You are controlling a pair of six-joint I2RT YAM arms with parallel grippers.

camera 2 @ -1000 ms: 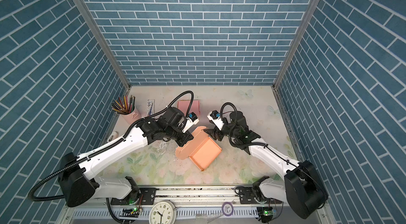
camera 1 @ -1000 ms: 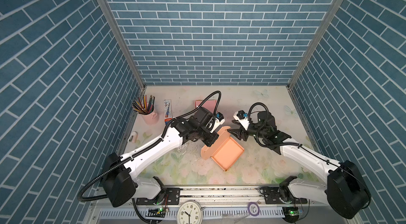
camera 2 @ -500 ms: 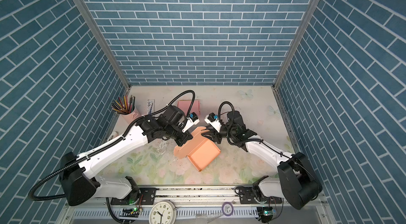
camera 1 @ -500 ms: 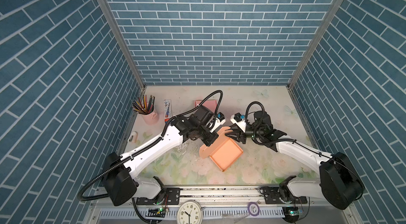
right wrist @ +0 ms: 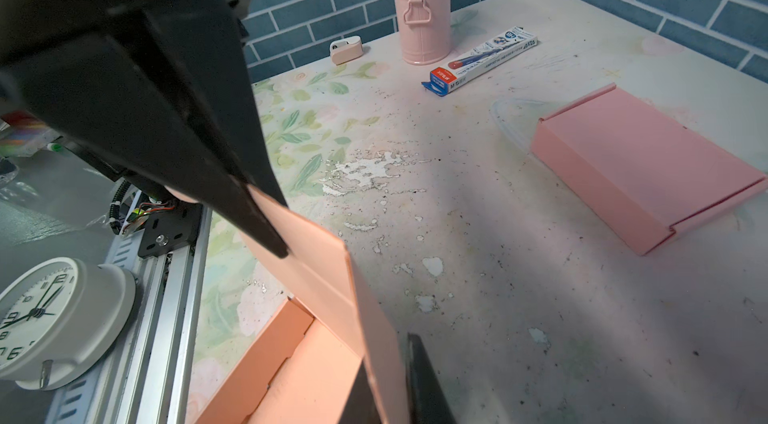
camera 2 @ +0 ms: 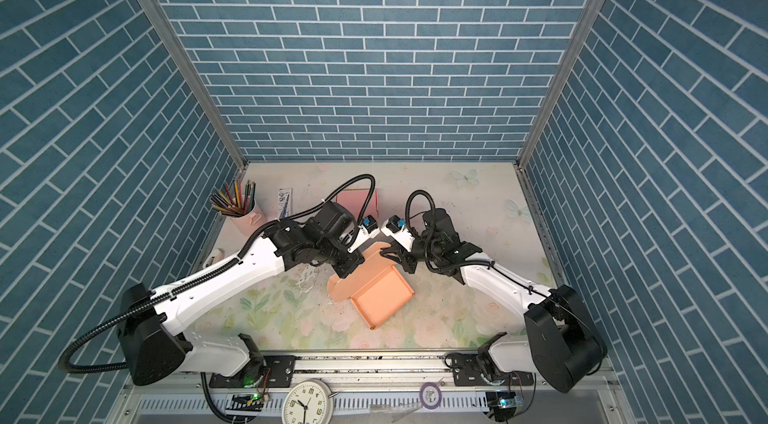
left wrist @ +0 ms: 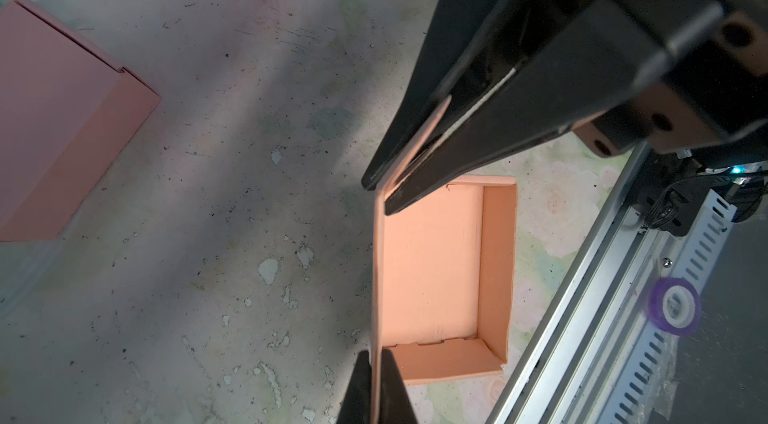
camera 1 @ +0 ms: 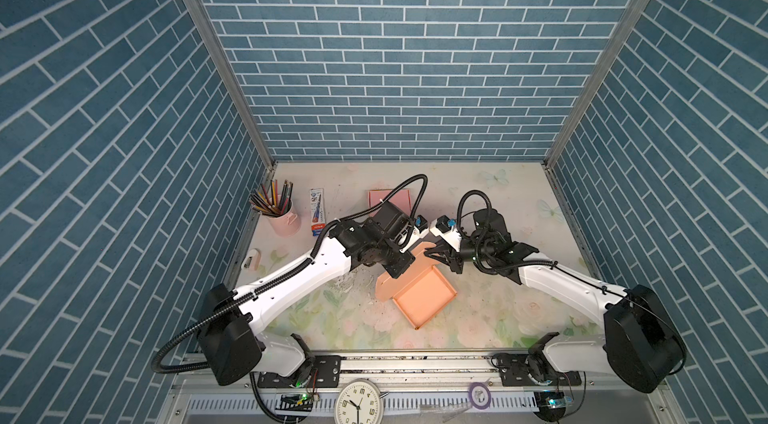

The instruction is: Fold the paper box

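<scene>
Left end effector (left wrist: 377,197) and right end effector (right wrist: 278,234) each pinch the raised lid (right wrist: 328,276) of the orange paper box (camera 1: 424,297), its tray open beneath them.

Walls (camera 1: 395,68) in teal-blue brick pattern with white joints, pale surface (camera 1: 490,318) printed with faded pink and green flowers, chipped white in patches, orange paper box (camera 1: 424,301), pink closed box (right wrist: 648,164), pink cup (camera 1: 286,221) of many-coloured pencils (camera 1: 270,199), white-and-blue pen carton (camera 1: 318,209), white clock (camera 1: 357,404), purple tape roll (left wrist: 673,307)
</scene>
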